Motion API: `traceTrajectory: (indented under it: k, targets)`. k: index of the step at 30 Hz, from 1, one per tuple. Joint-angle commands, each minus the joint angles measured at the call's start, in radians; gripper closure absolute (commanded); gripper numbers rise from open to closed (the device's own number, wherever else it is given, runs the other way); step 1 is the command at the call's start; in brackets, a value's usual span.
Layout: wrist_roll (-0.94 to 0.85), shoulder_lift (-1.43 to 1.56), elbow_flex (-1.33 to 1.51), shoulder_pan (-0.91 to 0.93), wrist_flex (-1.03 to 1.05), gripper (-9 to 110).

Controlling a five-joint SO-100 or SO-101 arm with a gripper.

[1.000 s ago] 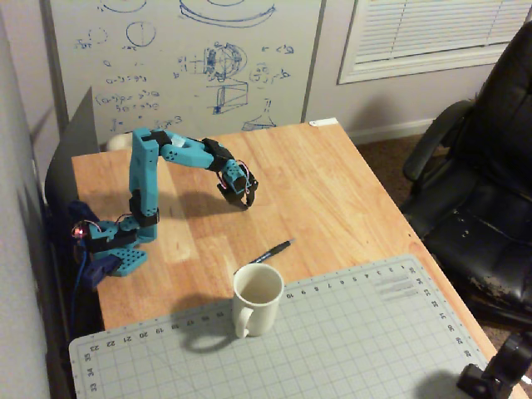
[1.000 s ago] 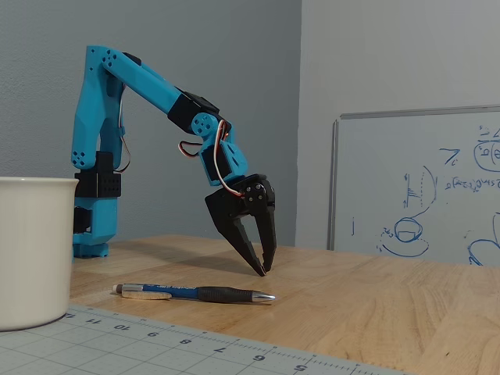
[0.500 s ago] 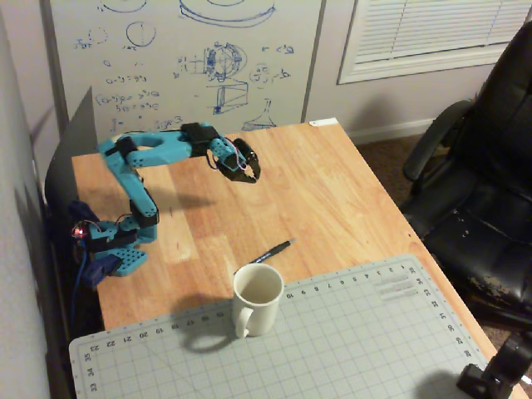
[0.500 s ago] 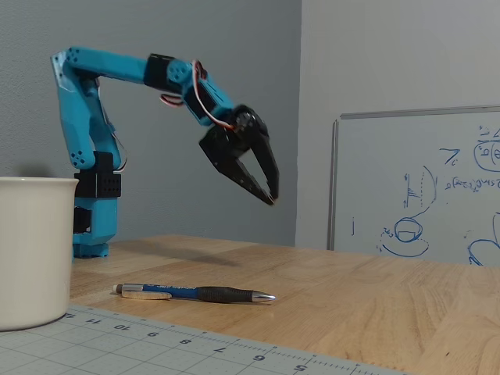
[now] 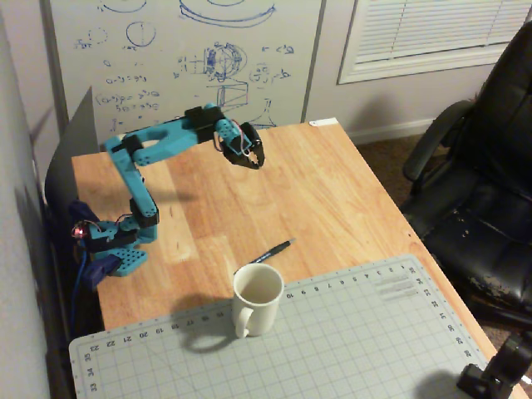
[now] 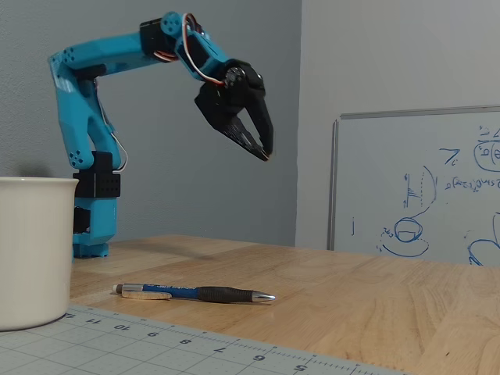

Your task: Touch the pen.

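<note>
The pen [image 5: 272, 252] is thin and dark blue-black with a silvery tip. It lies flat on the wooden table [image 5: 332, 191], just behind the white mug [image 5: 256, 299]. In a fixed view from table level the pen [image 6: 195, 294] lies with its tip pointing right. The blue arm's black gripper [image 5: 253, 160] hangs high above the table, well behind the pen and apart from it. In the table-level view the gripper [image 6: 266, 151] points down and right, its fingers close together with nothing between them.
A grey cutting mat [image 5: 349, 341] covers the table's front. The mug [image 6: 31, 250] stands on its back edge. The arm's base [image 5: 116, 245] sits at the table's left edge. A whiteboard [image 5: 183, 58] stands behind, a black office chair [image 5: 482, 183] to the right.
</note>
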Motion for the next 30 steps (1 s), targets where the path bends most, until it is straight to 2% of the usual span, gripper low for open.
traceTrajectory:
  k: [1, 18, 30]
  targets:
    - [0.018, -0.097, -0.143, -0.011, -0.017, 101]
    - [0.02, -0.614, -0.201, 0.023, -0.442, 101]
    - [0.017, -0.698, -0.202, 0.021, -0.494, 101]
